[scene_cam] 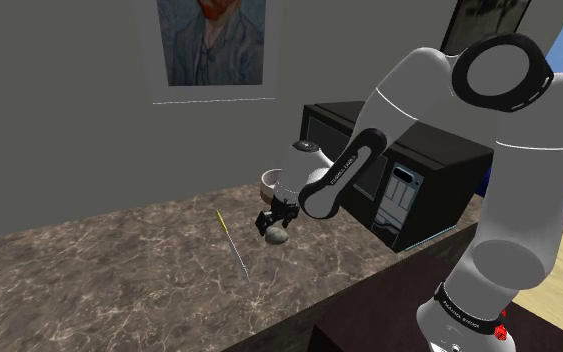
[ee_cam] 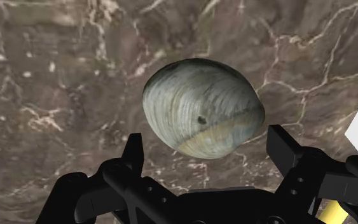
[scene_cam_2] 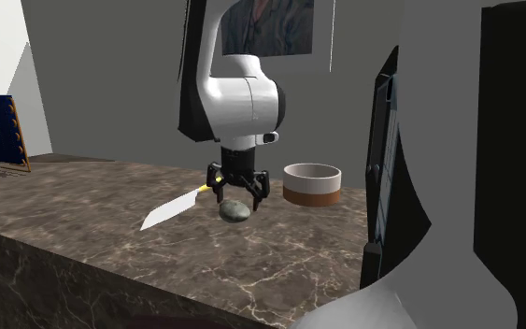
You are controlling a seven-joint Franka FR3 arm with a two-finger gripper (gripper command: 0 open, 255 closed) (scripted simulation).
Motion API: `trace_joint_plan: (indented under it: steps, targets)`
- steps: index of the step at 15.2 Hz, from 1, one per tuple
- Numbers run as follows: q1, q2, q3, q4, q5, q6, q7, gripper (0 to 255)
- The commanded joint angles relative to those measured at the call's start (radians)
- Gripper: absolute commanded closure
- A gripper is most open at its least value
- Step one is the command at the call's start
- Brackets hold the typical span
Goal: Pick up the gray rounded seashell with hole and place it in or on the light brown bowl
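**Operator:** Where is the seashell point(ee_cam: 199, 108)?

**Spotter:** It lies on the marbled countertop point(scene_cam_2: 92, 234), well in from the front edge. It's a rounded clam, grey with fine ribbed bands, a tan streak along one rim and a small dark hole near the middle. It's domed and looks smooth, so I'd expect it to slip if you pinch it off-centre.

**Operator:** And the gripper point(ee_cam: 207, 146)?

**Spotter:** It's straight above the shell, pointing down at it. The fingers point(ee_cam: 133, 153) stand wide apart and have hold of nothing, with one on each side of the shell and neither touching it.

**Operator:** What does the next move hinge on?

**Spotter:** The shell's long axis runs nearly from one finger to the other, only slightly tilted, so you would close across its widest span. The gap looks just enough, to my eye. Come straight down and keep the shell centred.

**Operator:** And the bowl point(scene_cam_2: 312, 184)?

**Spotter:** It's near the shell, towards the countertop's back edge and close to the black appliance point(scene_cam: 429, 190). It's low and round, with a white inside and a light brown band outside. A knife point(scene_cam_2: 172, 210) with a pale blade and yellow handle lies just beside the shell, away from the bowl.
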Motion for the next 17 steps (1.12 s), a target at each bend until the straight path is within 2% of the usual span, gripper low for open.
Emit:
trace_joint_plan:
  steps: [1,7,8,17]
  targets:
    - [0.009,0.013,-0.01,0.005,-0.011,0.008,0.009,0]
    - [0.009,0.013,-0.01,0.005,-0.011,0.008,0.009,0]
    - [0.009,0.013,-0.01,0.005,-0.011,0.008,0.009,255]
    - [0.009,0.013,-0.01,0.005,-0.011,0.008,0.009,255]
